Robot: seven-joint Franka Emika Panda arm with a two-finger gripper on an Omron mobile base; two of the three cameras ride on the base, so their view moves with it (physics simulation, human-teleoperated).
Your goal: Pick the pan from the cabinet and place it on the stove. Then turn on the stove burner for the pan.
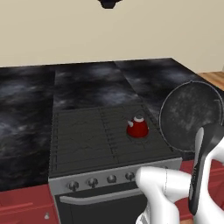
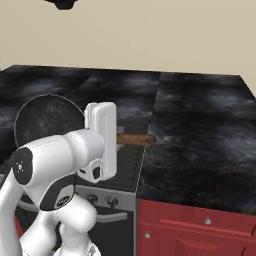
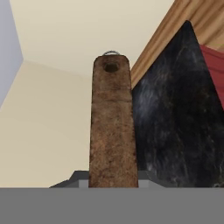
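Above the right edge of the dark grey range with its black grated cooktop [image 1: 96, 131], the round dark grey speckled frying pan [image 1: 190, 114] hangs in the air, tipped up on edge so its flat face shows. In the right base view the pan [image 2: 47, 122] sits to the left of the white end effector [image 2: 102, 142], and its slim brown wooden handle [image 2: 135, 139] passes through the end effector and pokes out to the right. In the hand view the handle [image 3: 111, 127] runs straight out from the end effector, which is closed around it. A small red kettle [image 1: 137, 127] stands on the cooktop's right side, beside the dark marbled counter [image 1: 26, 122].
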